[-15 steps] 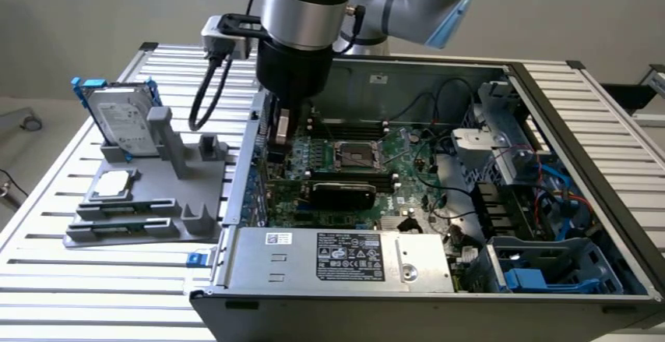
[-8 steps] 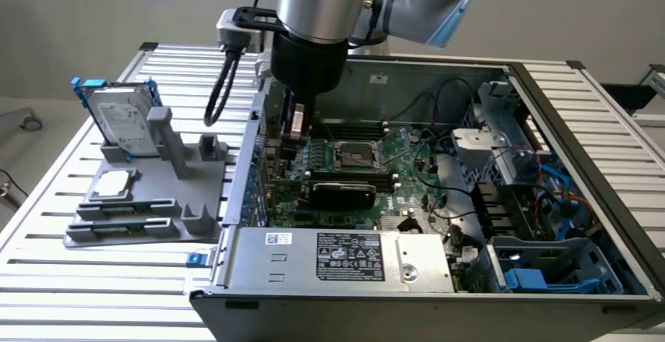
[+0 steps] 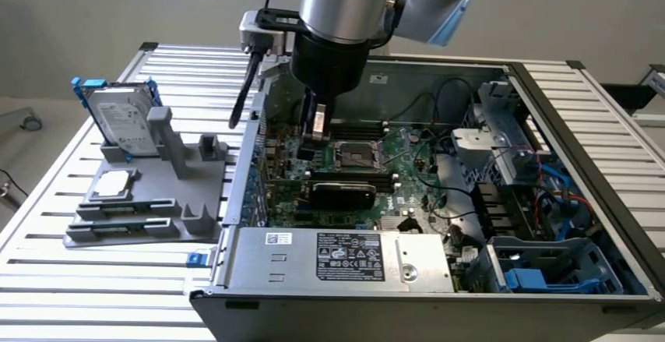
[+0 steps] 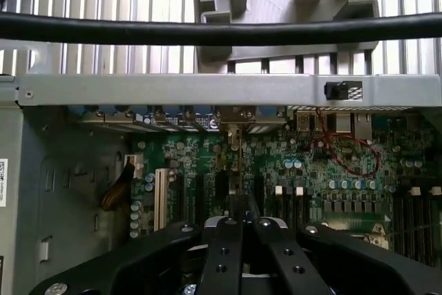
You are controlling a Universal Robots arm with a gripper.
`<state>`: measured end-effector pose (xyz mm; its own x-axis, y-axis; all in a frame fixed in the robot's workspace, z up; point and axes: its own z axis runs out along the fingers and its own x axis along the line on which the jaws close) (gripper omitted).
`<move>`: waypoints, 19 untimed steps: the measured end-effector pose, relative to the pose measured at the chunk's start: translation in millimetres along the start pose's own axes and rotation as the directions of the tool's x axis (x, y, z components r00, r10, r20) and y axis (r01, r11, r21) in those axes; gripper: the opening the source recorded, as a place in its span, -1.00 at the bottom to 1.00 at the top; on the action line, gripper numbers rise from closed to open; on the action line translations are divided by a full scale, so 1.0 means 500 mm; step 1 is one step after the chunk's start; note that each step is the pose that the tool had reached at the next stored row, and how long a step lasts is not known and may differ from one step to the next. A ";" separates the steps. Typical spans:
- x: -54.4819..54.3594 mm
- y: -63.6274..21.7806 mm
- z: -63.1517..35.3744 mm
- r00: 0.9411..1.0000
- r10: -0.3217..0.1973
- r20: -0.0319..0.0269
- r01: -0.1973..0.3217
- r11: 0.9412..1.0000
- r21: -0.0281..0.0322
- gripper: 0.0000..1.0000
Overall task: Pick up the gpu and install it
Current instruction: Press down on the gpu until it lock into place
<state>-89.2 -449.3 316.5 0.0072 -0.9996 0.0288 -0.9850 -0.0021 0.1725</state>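
Jaws drawn together, the gripper (image 4: 238, 240) hovers inside the open computer case (image 3: 582, 108) above the motherboard (image 3: 410, 171), while the gpu (image 3: 338, 194) sits seated below it, long axis running across the exterior view.

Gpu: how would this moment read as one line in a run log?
gpu: on motherboard in open computer case | gripper: inside case, close above gpu

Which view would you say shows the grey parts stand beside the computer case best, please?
The exterior view: the grey stand appears whole, carrying the hard drive. The wrist view catches just part of it beyond the case wall.
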 end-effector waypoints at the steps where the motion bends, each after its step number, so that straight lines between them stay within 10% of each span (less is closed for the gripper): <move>1: 0.000 -0.002 0.000 1.000 -0.001 0.000 0.001 1.000 0.009 -0.79; 6: 0.000 -0.010 -0.002 1.000 -0.006 0.000 0.006 0.998 0.057 -0.79; 19: 0.000 -0.011 -0.002 1.000 -0.006 0.000 0.006 0.998 0.056 -0.79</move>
<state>-83.7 -449.5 316.4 0.0131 -0.9995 0.0273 -0.9931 -0.0098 0.1168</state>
